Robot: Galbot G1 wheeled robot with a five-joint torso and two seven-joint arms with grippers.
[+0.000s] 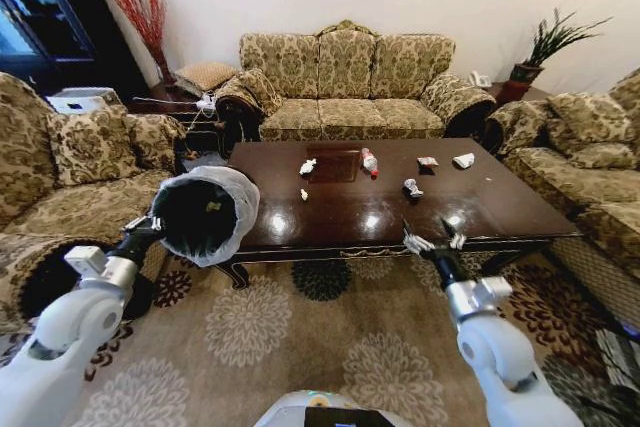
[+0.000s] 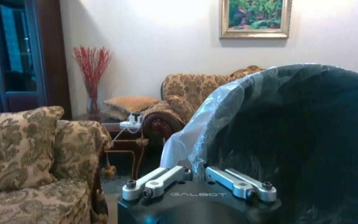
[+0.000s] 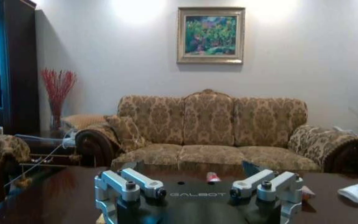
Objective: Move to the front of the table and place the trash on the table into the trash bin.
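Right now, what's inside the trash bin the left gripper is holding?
The trash bin, held up at its rim by the left gripper, faces the head camera: a black interior with one small pale scrap visible. Its bottom is too dark to make out anything more.

This is clearly somebody's living room: a matching set of gold-patterned sofas [image 1: 345, 82] wraps around three sides of a glossy dark coffee table [image 1: 500, 209], all sitting on a brown rug with big flower medallions [image 1: 250, 332]. At the top of the frame there's a gilt-framed painting [image 3: 210, 35] on the plain wall, with a vase of red twigs [image 1: 147, 22] in the upper left corner and a potted plant [image 1: 545, 47] in the upper right (pretty standard home decor). A dark glass-fronted cabinet [image 2: 14, 51] stands at the far left edge too.
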